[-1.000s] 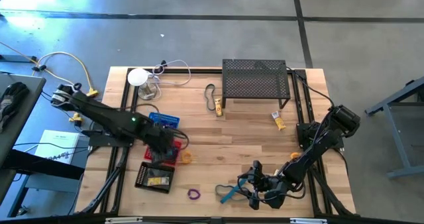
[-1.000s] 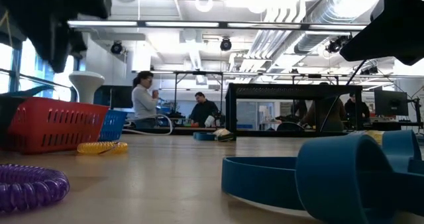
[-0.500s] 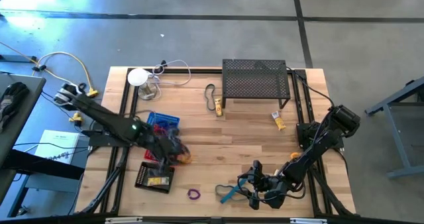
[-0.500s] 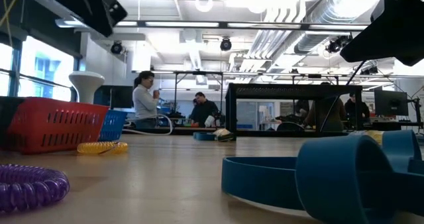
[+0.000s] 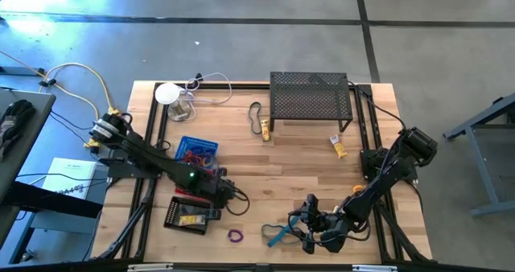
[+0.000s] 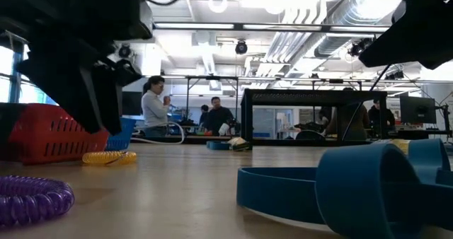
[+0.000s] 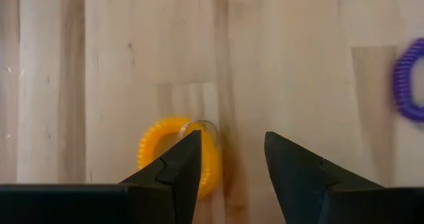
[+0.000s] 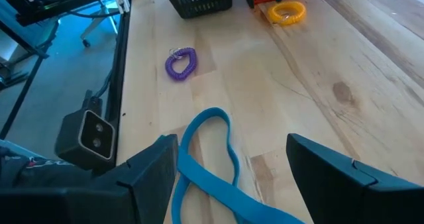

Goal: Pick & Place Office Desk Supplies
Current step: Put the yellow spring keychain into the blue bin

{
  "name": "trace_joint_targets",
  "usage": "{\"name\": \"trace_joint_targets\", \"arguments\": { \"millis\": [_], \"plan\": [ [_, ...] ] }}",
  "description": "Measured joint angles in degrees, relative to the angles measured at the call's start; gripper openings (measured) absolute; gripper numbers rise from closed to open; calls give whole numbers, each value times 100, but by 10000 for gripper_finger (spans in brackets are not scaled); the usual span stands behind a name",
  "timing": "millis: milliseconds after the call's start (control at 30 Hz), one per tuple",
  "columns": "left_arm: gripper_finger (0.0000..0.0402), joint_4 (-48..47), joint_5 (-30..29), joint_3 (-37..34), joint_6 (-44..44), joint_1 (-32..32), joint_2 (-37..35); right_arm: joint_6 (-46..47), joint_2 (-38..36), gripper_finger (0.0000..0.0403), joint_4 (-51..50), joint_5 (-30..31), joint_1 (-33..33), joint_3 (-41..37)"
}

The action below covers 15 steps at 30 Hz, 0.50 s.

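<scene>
Fingers of the left gripper (image 7: pixel 228 168) stand apart with nothing between them, hanging over the table (image 5: pixel 298 167) just above the orange coil ring (image 7: pixel 175 154) — the ring lies flat beside the red basket (image 6: pixel 49 129). Right gripper (image 8: pixel 232 184) hovers near the table's front edge, fingers wide, above the blue elastic loop (image 8: pixel 205 161) without closing on it — the purple coil ring (image 8: pixel 180 63) lies between the two arms.
</scene>
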Motion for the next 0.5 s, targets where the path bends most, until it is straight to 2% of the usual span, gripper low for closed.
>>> {"name": "trace_joint_targets", "arguments": {
  "millis": [500],
  "plan": [
    [159, -336, 89, -4, 18, 117, 247, 65, 0, 270, -64, 0, -38, 0]
  ]
}}
